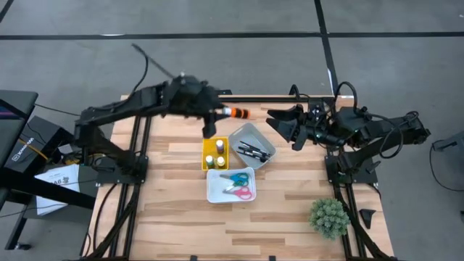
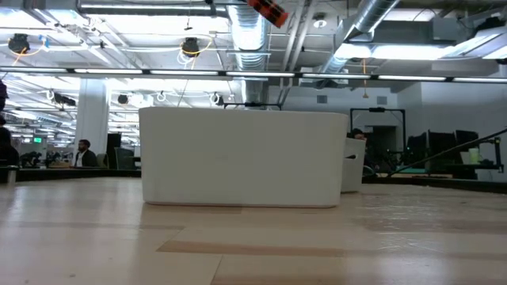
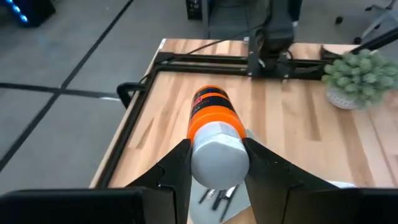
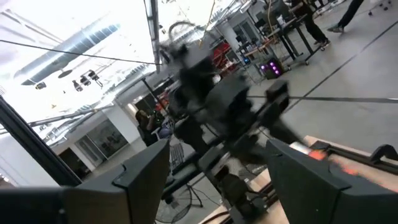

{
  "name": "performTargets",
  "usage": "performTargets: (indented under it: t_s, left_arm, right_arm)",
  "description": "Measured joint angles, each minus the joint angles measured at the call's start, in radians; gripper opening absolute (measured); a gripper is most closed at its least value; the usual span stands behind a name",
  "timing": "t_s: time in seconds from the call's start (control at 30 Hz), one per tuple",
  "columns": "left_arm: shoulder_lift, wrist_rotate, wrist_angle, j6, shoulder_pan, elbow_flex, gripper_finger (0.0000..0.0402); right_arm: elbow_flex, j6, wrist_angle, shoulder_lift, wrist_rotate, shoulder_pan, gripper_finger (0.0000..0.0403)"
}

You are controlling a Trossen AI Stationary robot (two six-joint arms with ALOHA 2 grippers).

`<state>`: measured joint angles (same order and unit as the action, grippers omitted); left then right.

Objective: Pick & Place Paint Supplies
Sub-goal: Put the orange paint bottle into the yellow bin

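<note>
My left jaws (image 3: 214,165) grip the orange paint bottle (image 3: 214,134) by its cap end, held high over the worktop (image 1: 290,210). Lower it upright into the yellow bin (image 1: 215,153). My right jaws (image 1: 279,123) wait released nearby.

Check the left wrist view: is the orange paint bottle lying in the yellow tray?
No. The orange paint bottle is clamped between the left hand's fingers, held up above the wooden table.

Bright overhead light; blurred right-wrist view.
</note>
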<state>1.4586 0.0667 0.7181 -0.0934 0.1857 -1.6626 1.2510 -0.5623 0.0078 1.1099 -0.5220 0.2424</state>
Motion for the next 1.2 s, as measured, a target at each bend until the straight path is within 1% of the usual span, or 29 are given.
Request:
performTargets:
  t_s: [0.13, 0.27, 0.37, 0.43, 0.67, 0.77, 0.83, 1.03, 1.2]
  left_arm:
    - [0.107, -0.037, 0.104, -0.04, 0.058, -0.144, 0.0109]
    - [0.207, -0.047, 0.232, -0.058, 0.083, -0.273, 0.0109]
    - [0.275, -0.047, 0.337, -0.058, 0.088, -0.343, 0.0109]
    - [0.31, -0.046, 0.391, -0.055, 0.089, -0.365, 0.0109]
    - [0.383, -0.047, 0.573, 0.001, 0.091, -0.371, 0.0109]
    - [0.393, -0.047, 0.643, 0.022, 0.096, -0.37, 0.0109]
    - [0.388, -0.044, 0.658, 0.028, 0.097, -0.359, 0.0109]
    - [0.343, -0.04, 0.725, 0.056, 0.096, -0.284, 0.0109]
    - [0.301, -0.041, 0.723, 0.079, 0.094, -0.173, 0.0109]
  right_arm:
    - [0.0, 0.017, 0.0, -0.007, 0.0, 0.013, 0.026]
    - [0.0, 0.024, -0.005, -0.01, 0.002, 0.014, 0.026]
    - [0.0, 0.024, -0.014, -0.013, 0.001, 0.013, 0.026]
    - [0.0, 0.023, -0.026, -0.013, 0.001, 0.013, 0.026]
    - [0.0, 0.023, -0.034, -0.014, 0.002, 0.013, 0.026]
    - [0.0, 0.023, -0.042, -0.014, 0.002, 0.013, 0.026]
    - [0.0, 0.023, -0.048, -0.014, 0.004, 0.013, 0.026]
    - [0.0, 0.021, -0.054, -0.014, 0.008, 0.02, 0.026]
    - [0.0, 0.021, -0.056, -0.014, 0.009, 0.02, 0.026]
